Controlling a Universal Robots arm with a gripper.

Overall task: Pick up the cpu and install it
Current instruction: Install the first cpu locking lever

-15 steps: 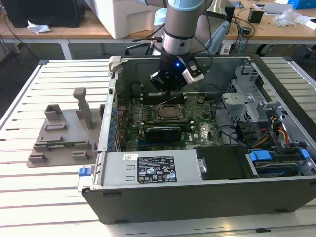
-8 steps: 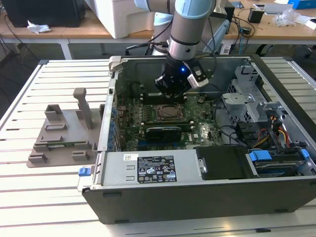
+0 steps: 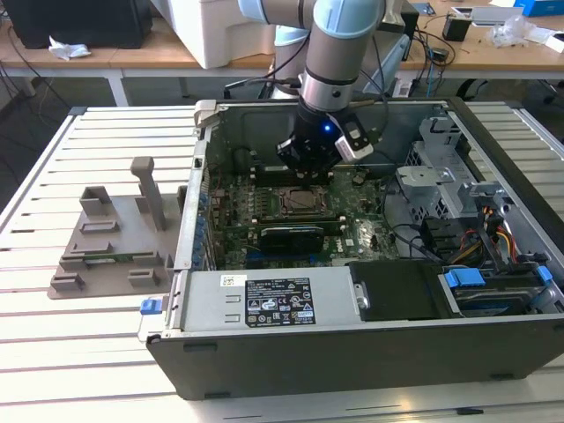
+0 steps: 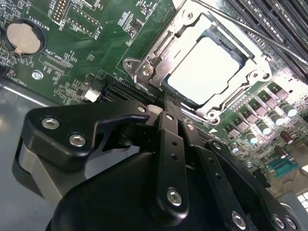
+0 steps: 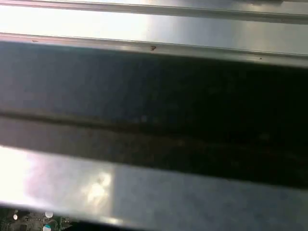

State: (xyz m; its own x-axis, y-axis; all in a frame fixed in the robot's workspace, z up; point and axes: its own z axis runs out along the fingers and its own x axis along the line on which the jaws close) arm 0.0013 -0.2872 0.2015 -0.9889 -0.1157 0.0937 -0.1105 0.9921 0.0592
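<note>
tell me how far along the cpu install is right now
Done: the cpu already lies flat inside the socket frame on the motherboard, seen in the second wrist view. In hand: nothing visible; the gripper hangs just beside the socket, and in the exterior view it is inside the open computer case. Left: the frame looks open around the chip, so locking it down does not look done.

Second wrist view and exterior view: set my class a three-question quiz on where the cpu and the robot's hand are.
1. True or false: the cpu lies in the socket frame.
2. Where is the hand? A) over the grey holder B) inside the computer case above the motherboard C) outside the case, over the table
3. Fill in: the round silver part at the board's corner is a coin ____.

Key: 1 true; 2 B; 3 battery.
</note>
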